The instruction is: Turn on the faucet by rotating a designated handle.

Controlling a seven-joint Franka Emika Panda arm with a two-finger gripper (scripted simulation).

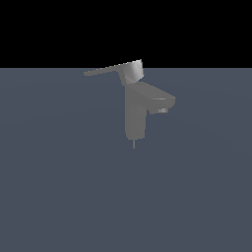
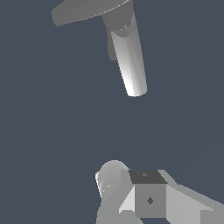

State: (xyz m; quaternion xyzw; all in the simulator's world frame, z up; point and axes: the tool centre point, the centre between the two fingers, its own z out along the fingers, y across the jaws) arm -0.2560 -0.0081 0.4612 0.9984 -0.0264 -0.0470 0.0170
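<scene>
The faucet (image 1: 135,115) is a matte grey tap with an upright squarish column and a short spout (image 1: 160,101) angled toward the exterior view's right. On its blocky hub sits the handle (image 1: 106,70), a long thin flat lever reaching toward the exterior view's left. In the wrist view the faucet (image 2: 129,61) shows as a shiny column with the handle (image 2: 85,11) spreading from its hub. My gripper (image 2: 129,183) appears only in the wrist view, as pale blocky parts well apart from the faucet. How its fingers stand is unclear.
The faucet stands on a flat, dark blue-grey surface (image 1: 59,187) that fills both views. Above its far edge the exterior view is black. A thin pin (image 1: 134,143) sticks out under the column.
</scene>
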